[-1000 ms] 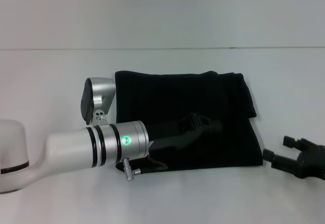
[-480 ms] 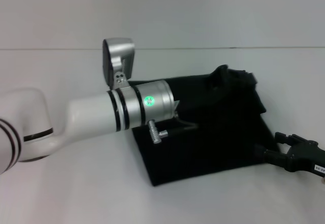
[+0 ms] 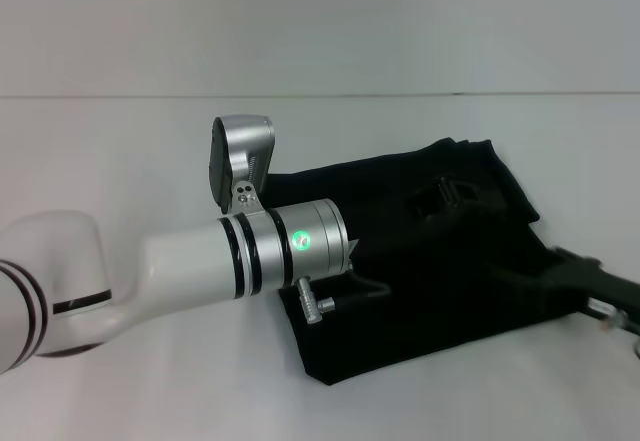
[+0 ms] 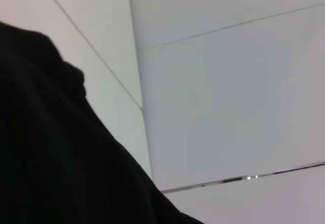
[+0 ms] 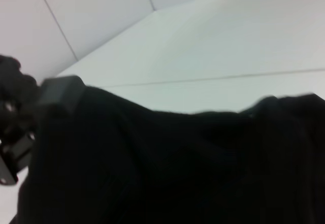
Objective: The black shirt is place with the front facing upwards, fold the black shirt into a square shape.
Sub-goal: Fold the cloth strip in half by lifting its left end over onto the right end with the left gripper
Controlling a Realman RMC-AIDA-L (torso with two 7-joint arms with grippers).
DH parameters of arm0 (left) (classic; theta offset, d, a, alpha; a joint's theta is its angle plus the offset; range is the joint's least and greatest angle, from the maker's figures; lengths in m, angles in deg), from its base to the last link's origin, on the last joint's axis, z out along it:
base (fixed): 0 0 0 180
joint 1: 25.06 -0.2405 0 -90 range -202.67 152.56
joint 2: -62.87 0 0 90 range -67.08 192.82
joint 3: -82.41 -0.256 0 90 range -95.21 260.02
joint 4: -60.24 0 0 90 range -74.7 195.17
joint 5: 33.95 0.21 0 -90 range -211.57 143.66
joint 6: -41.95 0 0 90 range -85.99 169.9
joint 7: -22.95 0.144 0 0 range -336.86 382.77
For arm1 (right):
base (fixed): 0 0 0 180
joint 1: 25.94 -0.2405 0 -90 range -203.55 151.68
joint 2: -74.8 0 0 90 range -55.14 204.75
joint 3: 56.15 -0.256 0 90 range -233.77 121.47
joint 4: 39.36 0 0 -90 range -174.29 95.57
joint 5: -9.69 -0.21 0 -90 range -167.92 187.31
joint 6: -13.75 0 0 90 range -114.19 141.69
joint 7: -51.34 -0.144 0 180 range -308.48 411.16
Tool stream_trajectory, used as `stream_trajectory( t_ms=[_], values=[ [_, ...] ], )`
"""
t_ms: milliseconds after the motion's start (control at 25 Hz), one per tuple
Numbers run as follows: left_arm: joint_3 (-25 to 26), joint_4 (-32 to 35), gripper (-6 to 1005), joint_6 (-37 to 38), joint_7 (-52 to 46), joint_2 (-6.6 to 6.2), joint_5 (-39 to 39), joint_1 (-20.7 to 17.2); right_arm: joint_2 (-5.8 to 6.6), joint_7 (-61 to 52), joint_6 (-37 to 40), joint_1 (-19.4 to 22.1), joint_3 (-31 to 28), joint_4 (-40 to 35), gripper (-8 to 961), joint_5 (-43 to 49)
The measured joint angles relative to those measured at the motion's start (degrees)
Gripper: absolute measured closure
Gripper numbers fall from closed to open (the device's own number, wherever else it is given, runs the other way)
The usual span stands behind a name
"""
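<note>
The black shirt [image 3: 420,301] lies folded on the white table, right of centre, with its left part still spread at the left and a fold held up. No lettering shows. My left gripper [image 3: 441,199] reaches in from the left and is shut on a fold of the shirt near its upper middle. Black cloth fills the near part of the left wrist view [image 4: 51,158]. My right gripper [image 3: 575,269] lies low at the shirt's right edge. The right wrist view shows the cloth [image 5: 177,168] close up, with the left gripper [image 5: 20,132] beyond it.
The white table [image 3: 150,141] spreads around the shirt, with a thin seam line [image 3: 320,95] across the back. My left arm's silver wrist [image 3: 290,246] and its camera housing [image 3: 240,156] hang over the shirt's left edge.
My left gripper has pulled the whole shirt to the right and raised the fold it holds. The shirt's left edge now lies farther right. My right gripper has moved in to the shirt's right edge.
</note>
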Motion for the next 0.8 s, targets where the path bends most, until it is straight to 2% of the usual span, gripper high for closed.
stream_trajectory(
  t_ms=[80,440,800],
  values=[
    [0.2,0.3,960,0.4,0.0,0.00,0.3,-0.2,-0.10,0.0,-1.4,-2.9,0.2,1.3,20,0.0],
    [0.3,1.0,958,3.1,0.1,0.00,0.3,-0.2,-0.22,-0.5,-7.6,-9.8,-0.2,4.4,20,-1.3],
    [0.0,1.0,956,4.8,0.7,0.00,0.3,-0.2,-0.23,-0.2,-10.7,-11.9,-0.2,4.6,20,-12.1]
  ],
)
